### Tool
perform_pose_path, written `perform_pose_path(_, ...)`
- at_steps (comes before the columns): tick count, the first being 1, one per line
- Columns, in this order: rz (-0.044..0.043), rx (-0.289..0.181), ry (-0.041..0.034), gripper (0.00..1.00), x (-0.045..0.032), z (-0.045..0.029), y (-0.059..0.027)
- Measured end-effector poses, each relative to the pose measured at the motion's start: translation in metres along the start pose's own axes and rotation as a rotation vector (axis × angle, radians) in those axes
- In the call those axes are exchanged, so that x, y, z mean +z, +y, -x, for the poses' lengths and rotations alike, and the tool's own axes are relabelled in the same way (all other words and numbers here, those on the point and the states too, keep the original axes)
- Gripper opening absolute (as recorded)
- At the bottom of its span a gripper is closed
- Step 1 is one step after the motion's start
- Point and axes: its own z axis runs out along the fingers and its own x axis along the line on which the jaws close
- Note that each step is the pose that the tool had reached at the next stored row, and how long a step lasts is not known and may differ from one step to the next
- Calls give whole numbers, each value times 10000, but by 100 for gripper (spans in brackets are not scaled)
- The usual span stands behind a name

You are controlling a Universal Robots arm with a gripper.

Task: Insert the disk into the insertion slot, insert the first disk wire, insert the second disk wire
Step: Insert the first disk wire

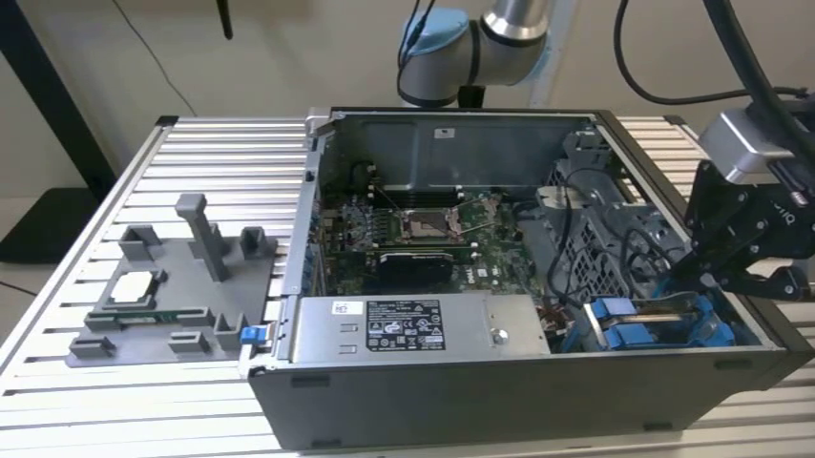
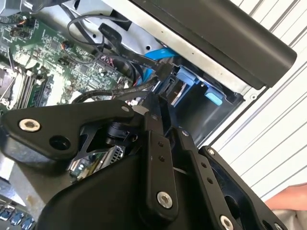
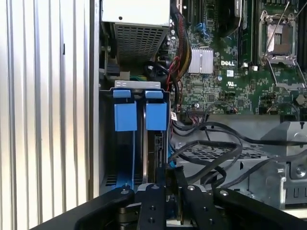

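Pincer [image 3: 171, 177] poised just beside the blue-framed disk [image 3: 128, 116], which sits in the insertion slot [image 3: 136, 85]; whether it grips anything, I cannot tell. Tangled black wires [image 3: 201, 143] nearby could snag it.

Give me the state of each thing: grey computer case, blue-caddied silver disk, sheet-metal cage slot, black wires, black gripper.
Grey computer case: on its side, panel off.
Silver disk in blue plastic caddy: seated in the slot, beside a second blue caddy.
Grey sheet-metal insertion slot: occupied.
Black wires: loose over the perforated panel; ends hidden.
Black gripper: low by the caddies' end.
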Motion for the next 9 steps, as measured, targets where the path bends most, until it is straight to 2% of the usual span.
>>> perform_pose_path(4, 217, 35, 4, 0, 17, -5, -16)
perform_pose_path(9, 238, 36, -33, 0, 38, -16, -53)
